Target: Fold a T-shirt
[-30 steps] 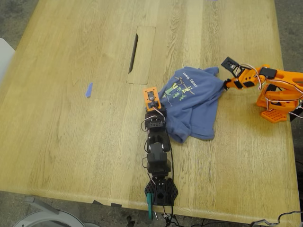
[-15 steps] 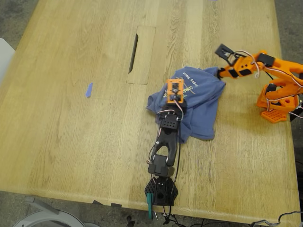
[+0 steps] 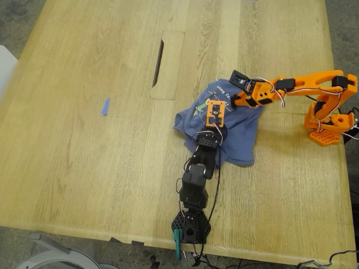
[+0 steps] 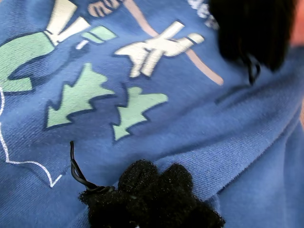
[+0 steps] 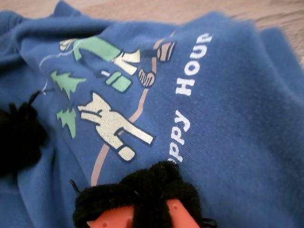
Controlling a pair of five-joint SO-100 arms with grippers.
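— Where's the T-shirt (image 3: 235, 131)?

— Bunched on the tabletop (image 3: 84, 157), right beneath both pincers, print up. The first pincer (image 4: 147, 194) presses a ridge of cloth. The second pincer (image 5: 142, 199) sits by the lettering. Whether either is clamped or spread, I can't tell.

— Risks?

— They're close together, so they could collide, or drag the cloth into a worse heap.

— Anything in the way?

— Only each other. The blue scrap (image 3: 105, 106) and the slot (image 3: 159, 63) lie well beyond them.
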